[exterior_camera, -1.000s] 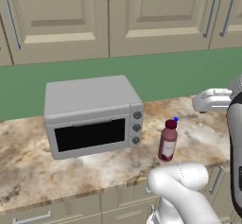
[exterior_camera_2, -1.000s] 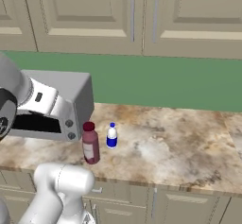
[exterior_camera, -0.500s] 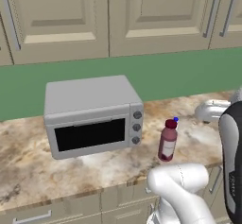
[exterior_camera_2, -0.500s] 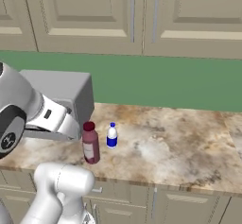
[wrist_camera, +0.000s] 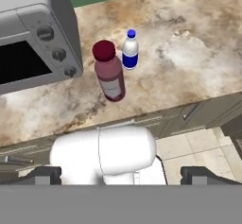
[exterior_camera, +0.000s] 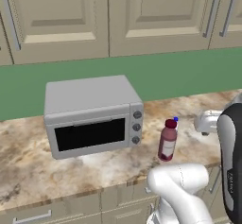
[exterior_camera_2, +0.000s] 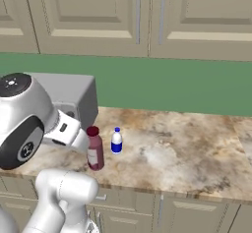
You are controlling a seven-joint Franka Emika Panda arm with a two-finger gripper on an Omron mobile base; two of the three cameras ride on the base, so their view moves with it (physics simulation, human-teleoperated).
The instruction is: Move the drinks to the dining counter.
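Observation:
Two of the drinks stand close together on the marbled counter (exterior_camera: 94,166), right of the toaster oven. The dark maroon bottle (wrist_camera: 109,76) (exterior_camera: 167,141) (exterior_camera_2: 94,149) is upright nearer the front edge. The small white-and-blue bottle (wrist_camera: 130,51) (exterior_camera_2: 116,141) stands just behind it; in the left base view just its blue cap (exterior_camera: 176,119) peeks out. My gripper (wrist_camera: 123,175) hangs open above the counter's front edge, looking down at both bottles and touching neither, with nothing between its fingertips (wrist_camera: 43,174). The dining counter is out of view.
A grey toaster oven (exterior_camera: 92,116) with three knobs sits to the left of the bottles. Green backsplash (exterior_camera_2: 172,87) and beige wall cabinets (exterior_camera: 142,15) rise behind. Bare marbled counter (exterior_camera_2: 187,153) stretches to the right. Drawers (wrist_camera: 189,112) sit under the counter edge.
My arm has swung down and the hand has dropped lower over the counter's front right. The bottles and the oven have stayed in place. The jaws remain open.

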